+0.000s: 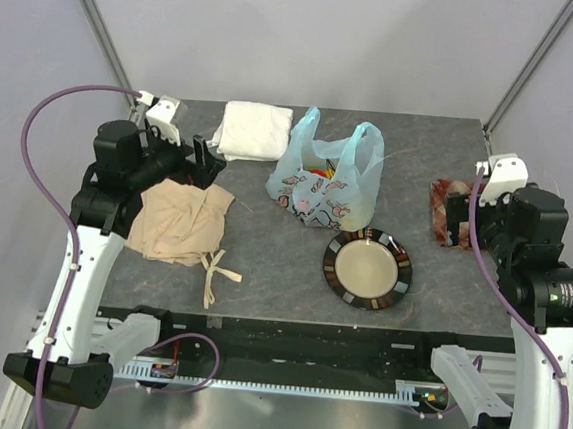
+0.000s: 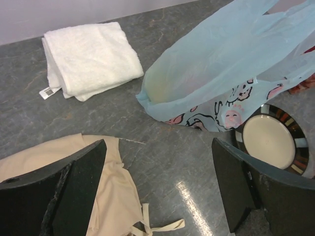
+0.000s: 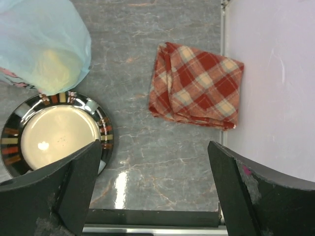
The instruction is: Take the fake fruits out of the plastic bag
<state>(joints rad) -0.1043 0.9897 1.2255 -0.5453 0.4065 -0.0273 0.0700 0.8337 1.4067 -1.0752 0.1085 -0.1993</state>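
The left jaws stand wide apart and hold nothing, hanging over the far edge of a crumpled beige cloth (image 1: 175, 223) (image 2: 110, 194). Ahead of them and to the right lies the plastic bag (image 1: 324, 183) (image 2: 221, 64), slumped on the grey surface (image 1: 443, 148) with its two handle loops standing up. Only a strip of bare surface lies between these jaws and the bag. Ahead and to the left sits a folded white towel (image 1: 255, 131) (image 2: 88, 56), near the bag but apart from it. In the left wrist view, a dark striped plate (image 1: 334, 269) (image 2: 300, 142) shows just past the right-hand jaw, with the bag's printed side touching or overlapping its far rim.

The fake fruits (image 1: 317, 170) are inside the bag. Red and yellow bits show at its mouth from above, and a yellow piece shows through the thin plastic (image 3: 54, 69).

The right jaws are also spread wide and empty. A folded red plaid cloth (image 1: 445, 213) (image 3: 197, 86) lies ahead of them, between the two jaws and against the side wall. The plate (image 3: 12, 142) is ahead of the left-hand jaw, and the bag (image 3: 42, 29) hangs over the plate's far edge beyond it.
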